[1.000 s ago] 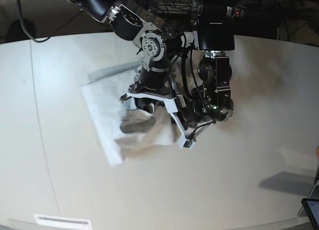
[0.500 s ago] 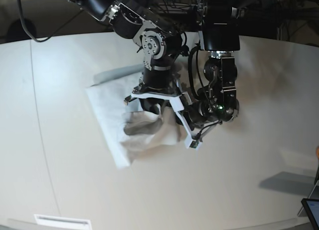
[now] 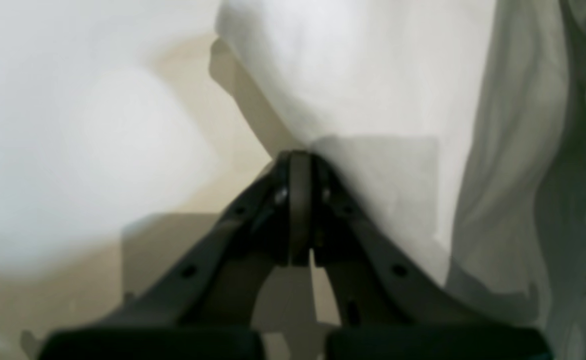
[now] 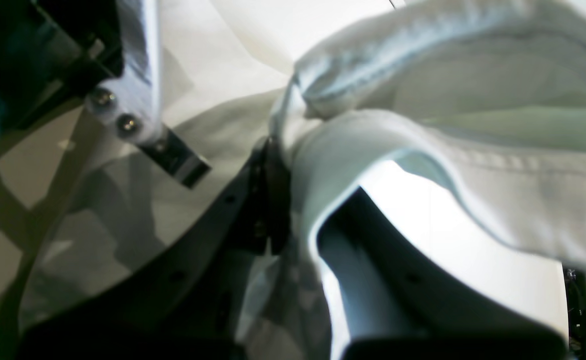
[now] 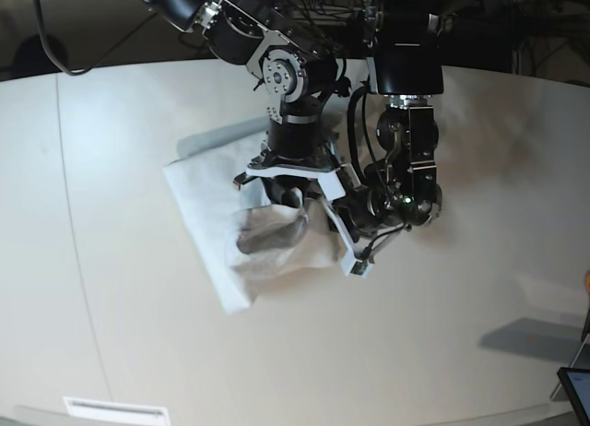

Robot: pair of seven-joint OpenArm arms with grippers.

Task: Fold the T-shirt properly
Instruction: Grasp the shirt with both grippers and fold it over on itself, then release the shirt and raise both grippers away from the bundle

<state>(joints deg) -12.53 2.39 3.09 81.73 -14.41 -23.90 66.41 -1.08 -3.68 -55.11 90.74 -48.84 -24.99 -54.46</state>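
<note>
Left wrist view, left gripper (image 3: 300,165): fingers pressed together, their tips at the edge of a fold of the T-shirt (image 3: 372,90); whether any cloth is caught between them I cannot tell.
Left wrist view, surroundings: bare bench (image 3: 213,210) shows left of and below the cloth.
Right wrist view, right gripper (image 4: 285,170): fingers nearly closed, pinching a bunched layer of the T-shirt (image 4: 422,145), its stitched hem draping over one finger.
Base view, T-shirt (image 5: 207,214): partly folded on the bench (image 5: 111,306), left of centre, one portion lifted in a loose hump under the right gripper (image 5: 293,197).
Base view, left gripper (image 5: 355,260): low beside the garment's right edge.
Change over the last second: both arms have shifted slightly rightward and the garment has slid with them; the right fingers have eased a little apart.
Meaning for the task: a judgement only, the lifted layer looks about to be laid down or released, and the fold is unfinished while the hump stays bunched.
</note>
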